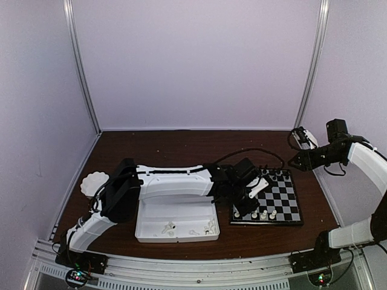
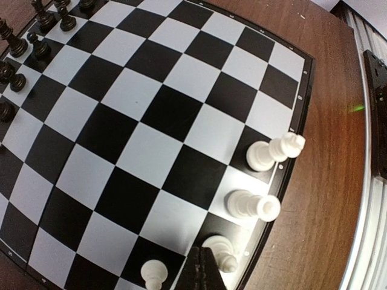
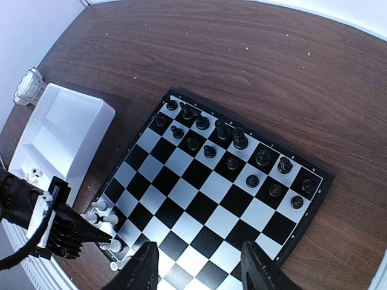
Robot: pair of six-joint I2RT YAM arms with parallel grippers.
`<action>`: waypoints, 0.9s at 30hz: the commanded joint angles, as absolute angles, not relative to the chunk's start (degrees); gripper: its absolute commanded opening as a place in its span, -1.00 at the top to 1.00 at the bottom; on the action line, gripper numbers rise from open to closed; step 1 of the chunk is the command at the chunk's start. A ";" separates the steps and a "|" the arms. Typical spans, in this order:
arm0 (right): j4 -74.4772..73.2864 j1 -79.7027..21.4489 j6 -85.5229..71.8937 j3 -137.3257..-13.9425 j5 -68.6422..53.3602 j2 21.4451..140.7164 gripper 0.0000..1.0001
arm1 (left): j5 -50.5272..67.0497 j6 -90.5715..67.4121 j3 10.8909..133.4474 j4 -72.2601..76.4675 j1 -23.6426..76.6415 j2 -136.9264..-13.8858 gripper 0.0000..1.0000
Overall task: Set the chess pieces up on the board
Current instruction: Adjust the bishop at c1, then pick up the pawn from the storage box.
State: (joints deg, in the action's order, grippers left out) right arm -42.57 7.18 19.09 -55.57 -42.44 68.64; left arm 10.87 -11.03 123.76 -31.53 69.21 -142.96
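Note:
The board (image 1: 284, 196) lies right of centre; it also shows in the right wrist view (image 3: 199, 181) and fills the left wrist view (image 2: 151, 121). Black chess pieces (image 3: 233, 145) fill its two far rows and show at the top left in the left wrist view (image 2: 24, 42). Several white pieces (image 2: 251, 205) stand along its near corner (image 1: 264, 214). My left gripper (image 2: 202, 272) is low over that corner, jaws together, its tip beside a white piece (image 2: 221, 251); it also shows in the top view (image 1: 243, 208). My right gripper (image 3: 199, 269) is open and empty, high above the board (image 1: 297, 161).
A white three-compartment tray (image 1: 175, 211) sits left of the board with a few white pieces (image 1: 169, 228) in its near compartments; it also shows in the right wrist view (image 3: 60, 133). A white ridged round object (image 1: 94, 181) lies at the far left. The left arm spans over the tray.

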 commanded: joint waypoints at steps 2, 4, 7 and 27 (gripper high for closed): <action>-42.10 7.91 19.25 -55.63 -43.06 67.05 0.02 | 6.69 -9.71 124.33 -31.75 68.11 -137.14 1.00; -42.12 7.91 19.90 -55.72 -43.11 66.53 0.02 | 4.53 -8.47 122.67 -31.80 67.57 -133.48 0.88; -42.92 7.91 21.61 -56.40 -44.25 65.95 0.02 | 1.02 -6.95 117.69 -32.10 66.96 -126.68 0.56; -47.25 -22.31 30.69 -65.68 -41.11 76.71 0.06 | -1.86 -26.09 59.79 -38.53 62.89 -89.90 0.52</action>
State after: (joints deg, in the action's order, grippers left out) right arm -48.10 -19.49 30.72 -64.58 -41.76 74.52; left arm -1.85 -20.80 63.09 -41.76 62.74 -93.71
